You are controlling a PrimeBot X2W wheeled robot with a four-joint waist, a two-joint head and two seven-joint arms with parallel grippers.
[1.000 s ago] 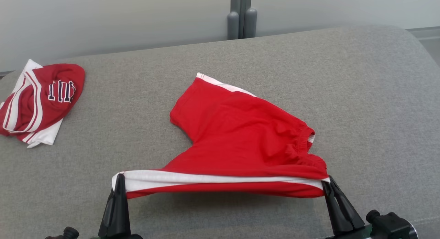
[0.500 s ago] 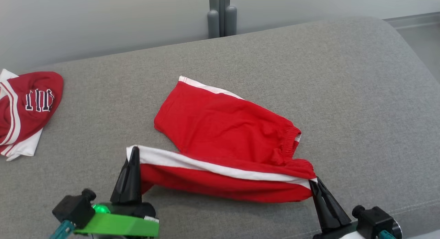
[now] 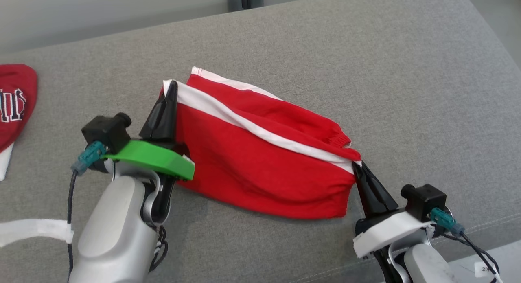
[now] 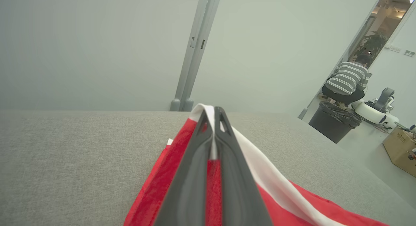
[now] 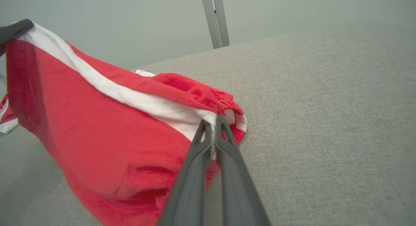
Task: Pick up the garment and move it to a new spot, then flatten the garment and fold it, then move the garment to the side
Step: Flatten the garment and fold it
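The garment (image 3: 260, 169) is a pair of red shorts with a white side stripe, lifted along that stripe above the grey cushioned surface (image 3: 366, 71). My left gripper (image 3: 171, 85) is shut on the hem end of the stripe, at upper left. My right gripper (image 3: 358, 165) is shut on the waistband end, at lower right. The near half of the shorts hangs down from the stripe; the far half rests on the surface behind it. In the left wrist view the fingers (image 4: 213, 113) pinch the white stripe (image 4: 260, 167). The right wrist view shows its fingers (image 5: 213, 123) clamped by the elastic waistband (image 5: 232, 109).
A second red and white garment (image 3: 14, 104) with lettering lies at the far left edge of the surface. A white strap (image 3: 32, 230) runs along the lower left. In the left wrist view, a person (image 4: 349, 81) sits beyond a doorway by a dark bin (image 4: 334, 120).
Both grippers have carried the striped edge away from me, over the far half of the shorts. The left end moved farther than the right. The camera has tilted down and shifted.
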